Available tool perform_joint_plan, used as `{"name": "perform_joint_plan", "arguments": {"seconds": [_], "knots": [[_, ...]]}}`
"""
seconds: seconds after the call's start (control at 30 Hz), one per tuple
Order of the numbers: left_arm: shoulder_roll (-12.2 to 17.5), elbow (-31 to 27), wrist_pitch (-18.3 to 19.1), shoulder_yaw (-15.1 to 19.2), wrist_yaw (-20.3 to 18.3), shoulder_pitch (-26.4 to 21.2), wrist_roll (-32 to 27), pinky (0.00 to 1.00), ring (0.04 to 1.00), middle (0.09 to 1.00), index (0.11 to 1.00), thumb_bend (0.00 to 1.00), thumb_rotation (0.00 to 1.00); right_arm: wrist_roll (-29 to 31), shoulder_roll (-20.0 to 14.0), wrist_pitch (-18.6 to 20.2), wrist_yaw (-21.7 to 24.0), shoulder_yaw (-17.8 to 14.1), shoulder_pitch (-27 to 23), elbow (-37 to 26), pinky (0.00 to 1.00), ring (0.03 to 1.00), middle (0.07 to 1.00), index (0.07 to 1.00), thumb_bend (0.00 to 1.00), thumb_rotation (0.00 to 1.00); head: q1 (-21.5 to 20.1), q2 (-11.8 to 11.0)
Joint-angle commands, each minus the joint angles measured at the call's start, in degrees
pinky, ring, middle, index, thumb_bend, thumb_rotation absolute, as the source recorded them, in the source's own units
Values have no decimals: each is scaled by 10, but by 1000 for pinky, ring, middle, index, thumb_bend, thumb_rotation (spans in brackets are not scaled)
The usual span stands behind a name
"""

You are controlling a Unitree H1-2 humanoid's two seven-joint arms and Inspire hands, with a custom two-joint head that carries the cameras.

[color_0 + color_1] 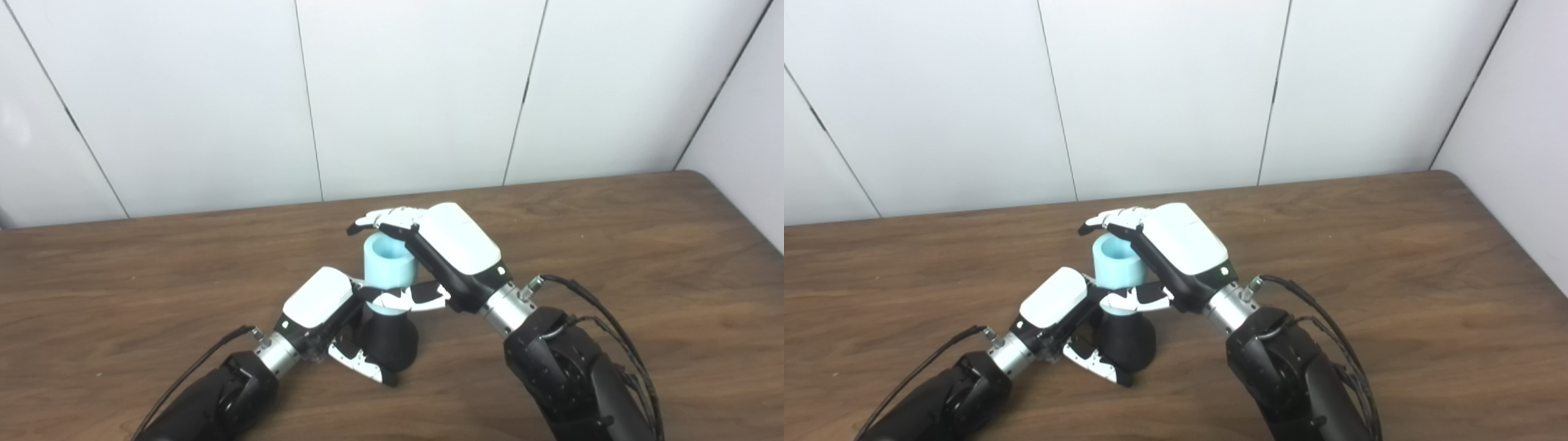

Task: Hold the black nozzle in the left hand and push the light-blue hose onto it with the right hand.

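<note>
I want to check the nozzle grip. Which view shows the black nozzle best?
The left eye view: the black nozzle appears slightly larger there. The right eye view shows the same flared base, with the left hand covering one side.

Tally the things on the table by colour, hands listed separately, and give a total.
Light-blue: 1, the hose, standing on the nozzle.
Black: 1, the nozzle, upright on the table.
White-and-black hands: 2, the left hand around the nozzle, the right hand around the hose.
Total: 4.
</note>
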Motion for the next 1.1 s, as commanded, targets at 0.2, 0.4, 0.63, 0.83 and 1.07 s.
{"name": "perform_joint_plan", "arguments": {"seconds": [0.2, 0.4, 0.63, 0.83, 1.07], "knots": [[-12, 83, 30, -80, -91, 139, 62, 228, 283, 476, 489, 524, 0, 18, -7, 9, -8, -18, -46, -21, 644, 750, 774, 740, 275, 387, -1, 1], [-17, 97, 27, -83, -83, 135, 69, 214, 264, 474, 489, 524, 0, 19, -10, 10, 3, -14, -49, -24, 642, 754, 776, 739, 282, 388, -2, 0], [-19, 105, 14, -78, -78, 134, 60, 202, 249, 473, 489, 524, 0, 7, -10, 4, 12, -6, -42, -32, 652, 758, 777, 737, 286, 364, -2, -1], [-18, 103, 10, -73, -80, 136, 50, 194, 243, 473, 488, 524, 0, -16, -12, -16, -8, 5, -29, -29, 665, 767, 779, 730, 292, 393, 0, -1], [-16, 100, 10, -71, -92, 137, 43, 224, 276, 475, 488, 524, 0, -49, -18, -41, -50, 12, -8, -11, 680, 777, 785, 731, 273, 436, -1, 1]]}}
